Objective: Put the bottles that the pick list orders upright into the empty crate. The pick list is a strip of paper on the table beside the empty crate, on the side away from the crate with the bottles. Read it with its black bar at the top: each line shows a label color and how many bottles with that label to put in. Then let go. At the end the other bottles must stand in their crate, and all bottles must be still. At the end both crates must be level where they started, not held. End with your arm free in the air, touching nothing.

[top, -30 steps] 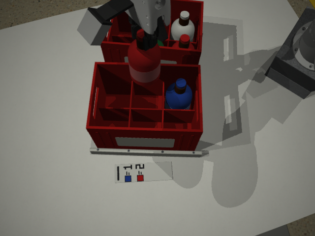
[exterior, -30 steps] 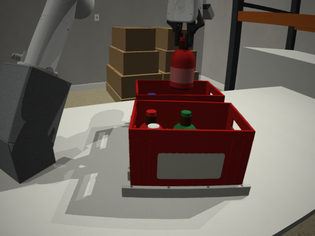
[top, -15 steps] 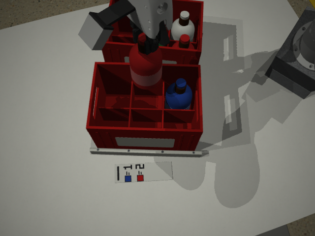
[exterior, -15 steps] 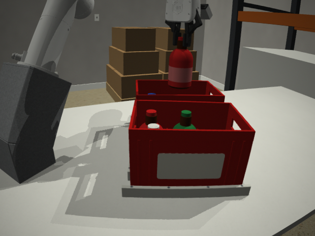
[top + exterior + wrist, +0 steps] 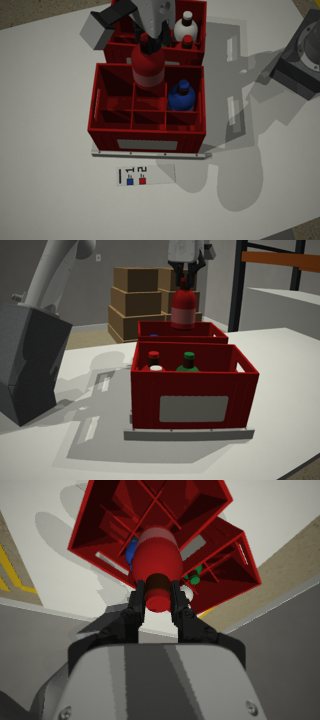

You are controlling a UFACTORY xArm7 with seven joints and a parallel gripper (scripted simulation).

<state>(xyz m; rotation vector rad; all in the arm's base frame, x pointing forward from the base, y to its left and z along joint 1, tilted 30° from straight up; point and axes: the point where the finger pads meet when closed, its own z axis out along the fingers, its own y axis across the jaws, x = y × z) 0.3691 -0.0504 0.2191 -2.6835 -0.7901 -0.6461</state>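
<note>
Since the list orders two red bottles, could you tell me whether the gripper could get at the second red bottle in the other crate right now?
Probably not yet: the gripper is shut on the red bottle. The second red bottle has its neck free above.
</note>
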